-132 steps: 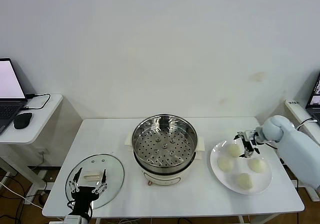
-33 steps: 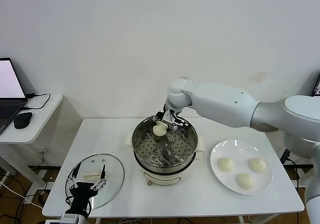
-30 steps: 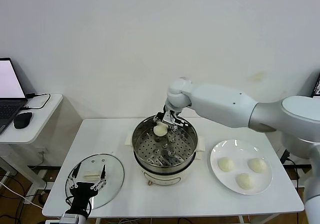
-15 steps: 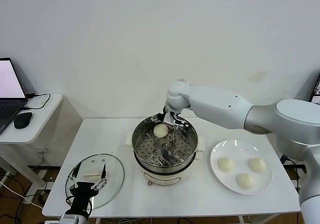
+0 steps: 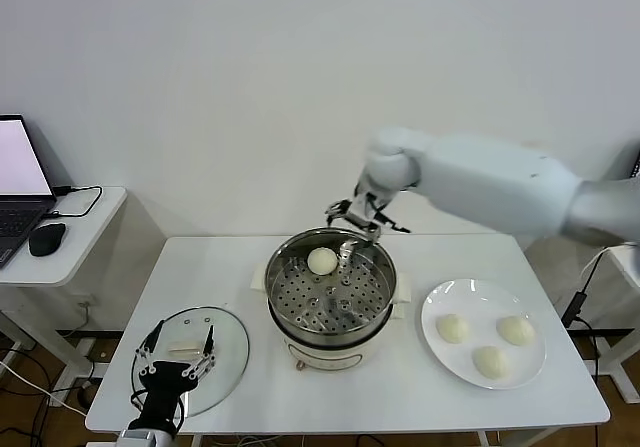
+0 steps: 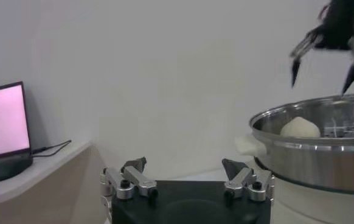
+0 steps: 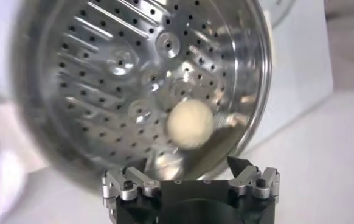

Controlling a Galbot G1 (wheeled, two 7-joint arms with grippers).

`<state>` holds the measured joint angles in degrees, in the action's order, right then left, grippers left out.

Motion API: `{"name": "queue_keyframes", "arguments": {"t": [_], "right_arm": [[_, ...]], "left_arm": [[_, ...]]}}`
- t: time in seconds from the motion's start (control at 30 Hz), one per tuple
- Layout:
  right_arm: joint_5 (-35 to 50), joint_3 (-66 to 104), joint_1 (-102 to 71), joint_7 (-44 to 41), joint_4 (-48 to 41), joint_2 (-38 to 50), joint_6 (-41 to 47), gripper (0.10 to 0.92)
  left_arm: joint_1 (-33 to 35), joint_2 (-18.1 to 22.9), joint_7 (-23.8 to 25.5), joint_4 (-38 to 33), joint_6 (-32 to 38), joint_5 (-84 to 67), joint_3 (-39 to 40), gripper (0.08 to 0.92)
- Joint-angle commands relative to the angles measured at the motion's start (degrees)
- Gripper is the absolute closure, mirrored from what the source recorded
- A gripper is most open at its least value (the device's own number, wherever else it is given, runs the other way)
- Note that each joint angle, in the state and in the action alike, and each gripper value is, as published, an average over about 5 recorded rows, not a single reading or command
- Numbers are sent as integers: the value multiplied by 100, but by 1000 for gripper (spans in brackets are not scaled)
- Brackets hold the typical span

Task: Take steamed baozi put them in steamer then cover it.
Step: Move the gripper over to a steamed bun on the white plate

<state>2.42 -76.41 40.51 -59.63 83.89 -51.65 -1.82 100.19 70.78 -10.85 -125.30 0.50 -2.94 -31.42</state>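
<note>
One steamed baozi (image 5: 322, 261) lies on the steamer's (image 5: 331, 292) perforated tray near its far rim; three others (image 5: 485, 341) sit on the white plate (image 5: 436, 302). Above that rim the right gripper (image 5: 364, 218) hangs, fingers apart and empty. The left gripper (image 5: 178, 363) hovers spread over the cover (image 5: 228, 352).

Left wrist view: left gripper (image 6: 188, 178) apart, baozi (image 6: 300, 127) inside steamer (image 6: 323, 152).

Right wrist view: right gripper (image 7: 191, 178) apart above the baozi (image 7: 190, 123).

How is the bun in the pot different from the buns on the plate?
The bun in the steamer sits alone on the holey steel tray; the three buns on the plate lie close together on smooth white. The steamer has high walls; the plate is flat. All are round and off-white.
</note>
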Motion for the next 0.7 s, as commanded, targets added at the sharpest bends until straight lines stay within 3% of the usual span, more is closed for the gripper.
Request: {"name": "queue_keyframes", "arguments": {"t": [0.03, 0.27, 0.43, 0.53, 0.7], "right_arm": [[658, -280, 700, -275, 1460, 1914, 1524, 202], [347, 62, -35, -31, 2077, 3256, 1903, 203], [-379, 2319, -2919, 105, 2111, 4108, 1872, 203], [-677, 3144, -4217, 128, 2012, 4213, 1827, 203], [-862, 3297, -4667, 155, 1661, 3858, 1746, 202]], "left_arm": [[3, -43, 0, -69, 1, -4, 8, 177], [-27, -98, 0, -97, -1, 10, 66, 177], [-36, -114, 25, -117, -23, 44, 73, 177], [-34, -137, 36, -114, -34, 53, 46, 177], [-51, -101, 42, -86, -56, 77, 53, 177]]}}
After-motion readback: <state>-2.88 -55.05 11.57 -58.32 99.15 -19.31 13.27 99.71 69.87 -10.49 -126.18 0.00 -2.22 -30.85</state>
